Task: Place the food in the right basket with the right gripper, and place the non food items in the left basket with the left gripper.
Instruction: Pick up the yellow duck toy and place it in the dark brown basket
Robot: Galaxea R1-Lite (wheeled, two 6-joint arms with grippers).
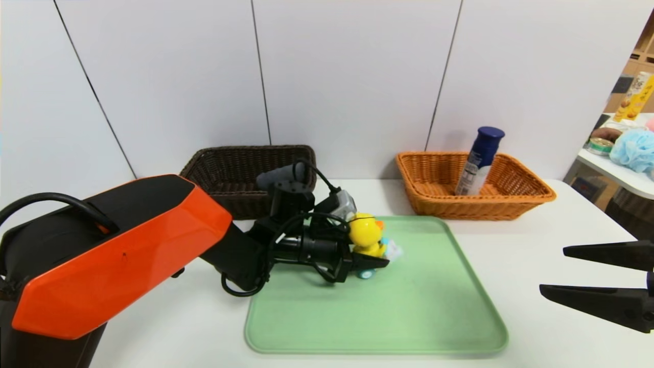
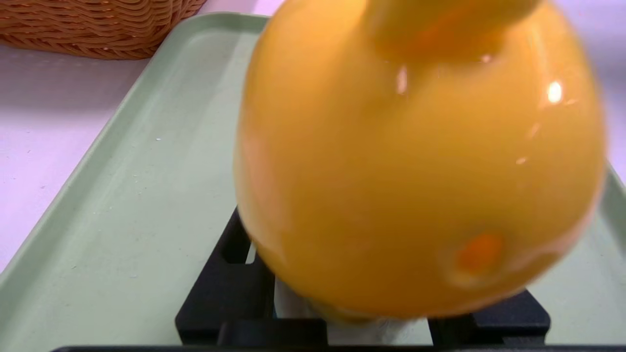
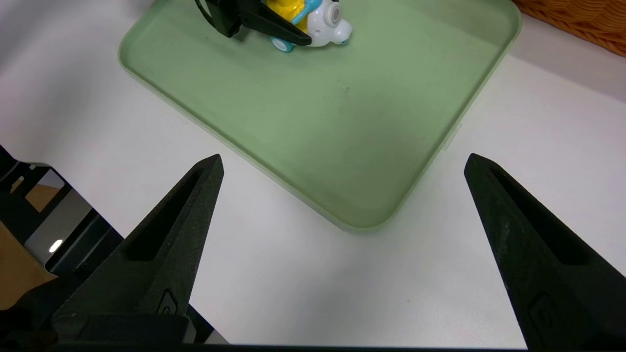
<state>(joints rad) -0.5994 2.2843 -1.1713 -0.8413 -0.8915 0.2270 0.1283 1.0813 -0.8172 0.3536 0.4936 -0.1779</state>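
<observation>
White table (image 1: 562, 240) under everything; bare top shows around tray. Pale panelled wall (image 1: 352, 76) behind, dark seams running down it. Far right: second table (image 1: 621, 176), white, set apart from main one. On it: blue mesh puff (image 1: 633, 149); small round tin (image 1: 599, 146) just beside puff; brown rounded item (image 1: 607, 134) behind tin; tall yellow packet (image 1: 635, 97) standing at back. Cardboard boxes (image 1: 643, 53) stacked beyond, at frame edge. Contents of boxes not readable.
</observation>
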